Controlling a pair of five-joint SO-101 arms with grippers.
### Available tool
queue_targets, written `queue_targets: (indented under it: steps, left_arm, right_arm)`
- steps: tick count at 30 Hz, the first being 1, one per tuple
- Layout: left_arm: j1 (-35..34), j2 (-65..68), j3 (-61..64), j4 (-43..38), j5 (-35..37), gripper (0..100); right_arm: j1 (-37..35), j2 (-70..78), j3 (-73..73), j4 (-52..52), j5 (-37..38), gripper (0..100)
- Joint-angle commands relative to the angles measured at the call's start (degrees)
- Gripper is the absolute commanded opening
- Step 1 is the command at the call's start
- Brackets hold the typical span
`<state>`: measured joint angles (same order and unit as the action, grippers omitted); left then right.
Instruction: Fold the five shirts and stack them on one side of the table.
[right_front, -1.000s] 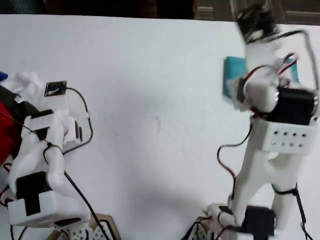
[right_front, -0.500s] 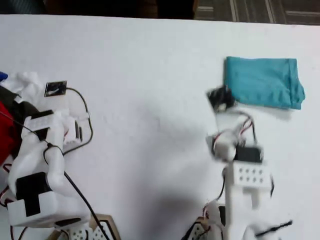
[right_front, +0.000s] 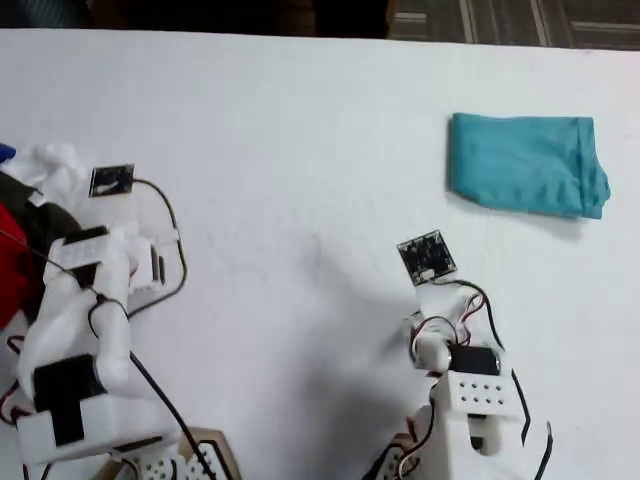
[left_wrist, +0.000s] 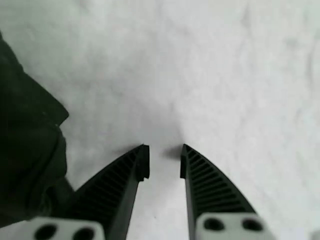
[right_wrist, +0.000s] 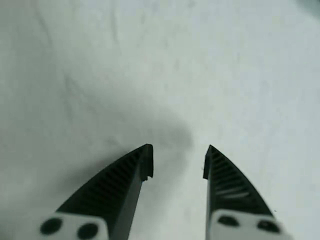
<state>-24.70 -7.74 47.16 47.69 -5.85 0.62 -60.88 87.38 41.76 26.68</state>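
While the folded teal shirt (right_front: 525, 178) lies flat at the far right of the white table (right_front: 280, 130), the right arm (right_front: 462, 385) stands at the near edge, well apart from it. The right pincer (right_wrist: 177, 162) hangs over bare table with its jaws moderately apart and holds nothing. The left arm (right_front: 75, 330) is at the near left, beside a heap of unfolded shirts (right_front: 45, 165) at the left edge. The left pincer (left_wrist: 164, 162) shows a narrower gap, also empty, with a dark cloth (left_wrist: 27, 150) just beside it.
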Motion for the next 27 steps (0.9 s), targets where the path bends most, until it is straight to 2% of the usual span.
queue_targets:
  steps: [1, 4, 7, 11, 14, 17, 27]
  left_arm:
    - [-1.32, -12.92, 2.51, 3.16, -0.79, 13]
    - [-4.57, -25.93, 3.47, 8.09, -6.07, 13]
    - [-10.64, -35.60, 3.12, 11.69, -13.19, 13]
    - [-20.66, -38.24, 3.03, 13.01, -20.31, 13]
    - [-26.99, -35.08, 1.19, 12.04, -23.30, 17]
    - [-30.33, -28.92, -5.41, 12.04, -23.47, 24]
    - [-31.38, 4.22, -36.88, 12.48, -23.38, 24]
  right_arm:
    - [-0.22, -1.45, -0.18, -1.10, -0.44, 17.0]
    - [-0.22, -1.45, -0.18, -1.10, -0.44, 17.0]
    - [-0.22, -1.45, -0.18, -1.10, -0.44, 17.0]
    - [-0.22, -1.36, -0.18, -1.10, -0.44, 17.0]
    - [-0.22, -1.36, -0.18, -1.10, -0.44, 17.0]
    - [-0.22, -1.36, -0.18, -1.10, -0.44, 17.0]
    - [-0.22, -1.27, -0.18, -1.01, -0.44, 17.0]
